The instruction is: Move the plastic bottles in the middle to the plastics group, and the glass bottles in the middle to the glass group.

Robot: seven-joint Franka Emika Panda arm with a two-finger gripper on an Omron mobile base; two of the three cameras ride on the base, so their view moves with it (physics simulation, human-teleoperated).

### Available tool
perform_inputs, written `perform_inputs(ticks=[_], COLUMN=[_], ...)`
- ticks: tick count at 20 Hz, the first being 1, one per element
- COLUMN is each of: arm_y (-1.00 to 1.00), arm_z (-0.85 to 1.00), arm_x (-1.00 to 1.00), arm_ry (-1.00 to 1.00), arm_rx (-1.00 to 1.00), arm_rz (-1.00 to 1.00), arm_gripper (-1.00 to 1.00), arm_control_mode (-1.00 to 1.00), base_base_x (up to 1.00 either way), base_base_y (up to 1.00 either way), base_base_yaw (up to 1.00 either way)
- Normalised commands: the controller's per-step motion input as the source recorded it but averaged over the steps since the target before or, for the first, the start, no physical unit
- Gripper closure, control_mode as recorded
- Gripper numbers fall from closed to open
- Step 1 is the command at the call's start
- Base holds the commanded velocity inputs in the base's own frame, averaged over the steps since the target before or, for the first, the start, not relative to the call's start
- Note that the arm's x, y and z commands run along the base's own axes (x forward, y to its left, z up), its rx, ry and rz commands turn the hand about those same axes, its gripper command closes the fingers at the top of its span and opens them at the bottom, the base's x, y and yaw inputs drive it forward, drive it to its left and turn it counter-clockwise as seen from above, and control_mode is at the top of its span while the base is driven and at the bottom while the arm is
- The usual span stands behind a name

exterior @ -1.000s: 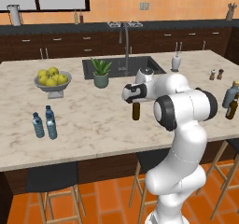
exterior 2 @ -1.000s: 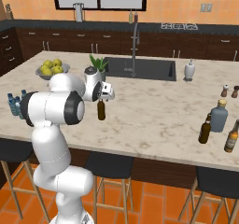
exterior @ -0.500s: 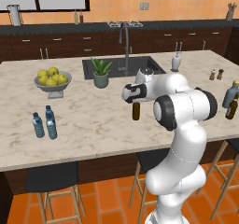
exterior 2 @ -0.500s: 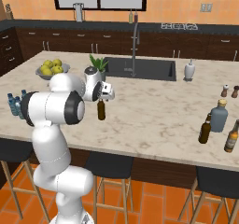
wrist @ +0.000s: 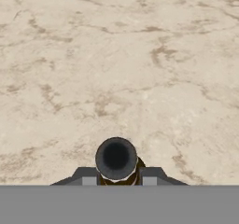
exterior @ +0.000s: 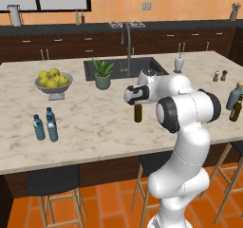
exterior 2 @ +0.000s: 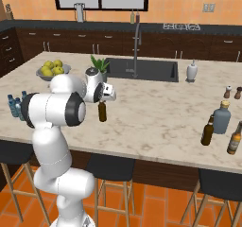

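Over brown bottle (exterior: 138, 113), end effector (exterior: 136, 95) clamped

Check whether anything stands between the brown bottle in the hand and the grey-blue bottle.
Nothing visible does. The hand grips the brown bottle mid-counter, and bare marble counter runs from there to the grey-blue bottle; another brown bottle stands beside it.

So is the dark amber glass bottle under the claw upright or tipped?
Upright: the dark amber glass bottle stands on the marble counter, the claw shut around its neck.
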Motion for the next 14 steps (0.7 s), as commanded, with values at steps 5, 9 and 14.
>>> perform_inputs(ticks=[5,9,14], arm_y=[-0.2,-0.73,-0.95], arm_z=[0.03,0.47,0.59], arm_x=[-0.01,-0.49,-0.39], arm_ry=[0.0,0.0,0.0], arm_rx=[0.0,0.0,0.0], arm_rz=[0.0,-0.08,-0.07], arm_gripper=[1.0,1.0,1.0], arm_control_mode=[-1.0,-1.0,-1.0], base_base_x=[0.0,0.0,0.0], base_base_y=[0.0,0.0,0.0], base_base_yaw=[0.0,0.0,0.0])
